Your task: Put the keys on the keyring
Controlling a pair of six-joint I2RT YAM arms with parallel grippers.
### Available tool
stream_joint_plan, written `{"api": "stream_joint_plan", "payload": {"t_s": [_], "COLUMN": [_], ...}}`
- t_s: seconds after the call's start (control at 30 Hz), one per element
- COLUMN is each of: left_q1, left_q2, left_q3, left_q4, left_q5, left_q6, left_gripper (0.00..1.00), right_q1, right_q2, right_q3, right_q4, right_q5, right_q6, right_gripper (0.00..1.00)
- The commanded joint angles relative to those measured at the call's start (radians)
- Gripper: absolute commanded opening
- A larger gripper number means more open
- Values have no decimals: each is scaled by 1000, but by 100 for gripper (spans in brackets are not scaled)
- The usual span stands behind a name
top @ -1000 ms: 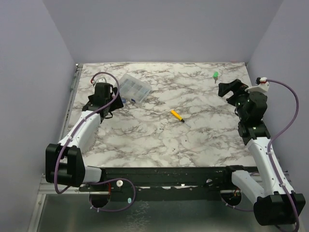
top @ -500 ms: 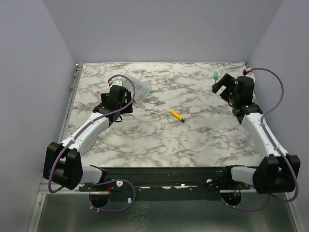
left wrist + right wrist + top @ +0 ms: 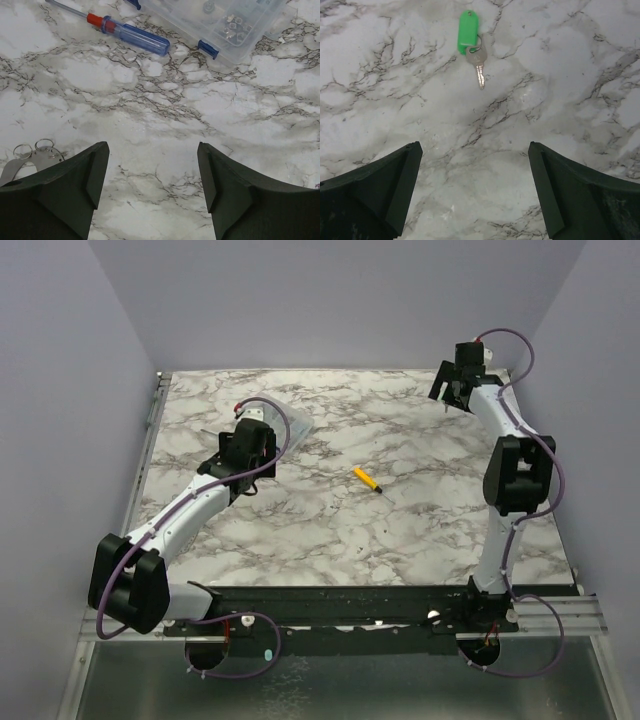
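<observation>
In the right wrist view the key (image 3: 479, 67), silver with a bright green tag (image 3: 468, 31), lies flat on the marble ahead of my right gripper (image 3: 473, 167). That gripper is open, with only bare marble between its fingers. From above, my right gripper (image 3: 447, 390) reaches to the far right corner and partly hides the key. The keyring (image 3: 33, 152), small metal rings on a grey tab, lies at the lower left of the left wrist view, partly hidden by a finger. My left gripper (image 3: 152, 162) is open over bare marble, and from above the left gripper (image 3: 245, 445) is at mid-left.
A red-and-blue screwdriver (image 3: 130, 35) and a clear compartment box (image 3: 225, 22) lie just beyond the left gripper; the box (image 3: 298, 426) peeks out beside it from above. A short yellow stick (image 3: 367, 479) lies mid-table. Grey walls close in the far edge and both sides.
The right arm has stretched out to the far right corner, over the key. The left gripper has shifted right towards the box, and its jaws have narrowed a little.
</observation>
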Motion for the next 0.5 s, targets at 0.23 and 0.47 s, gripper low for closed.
{"api": "stream_joint_plan", "payload": {"t_s": [0.23, 0.47], "left_q1": [-13, -14], "left_q2": [-20, -24], "left_q3": [25, 24], "left_q4": [-7, -7], "left_q5": [-3, -9], "left_q6": [23, 25], "left_gripper": [77, 77], "right_q1": [-58, -82], "right_q2": [433, 527], "right_q3": [587, 658], "right_q4": [-210, -111], "right_q5": [-44, -119], "right_q6": [-120, -132], "right_gripper": [100, 100]}}
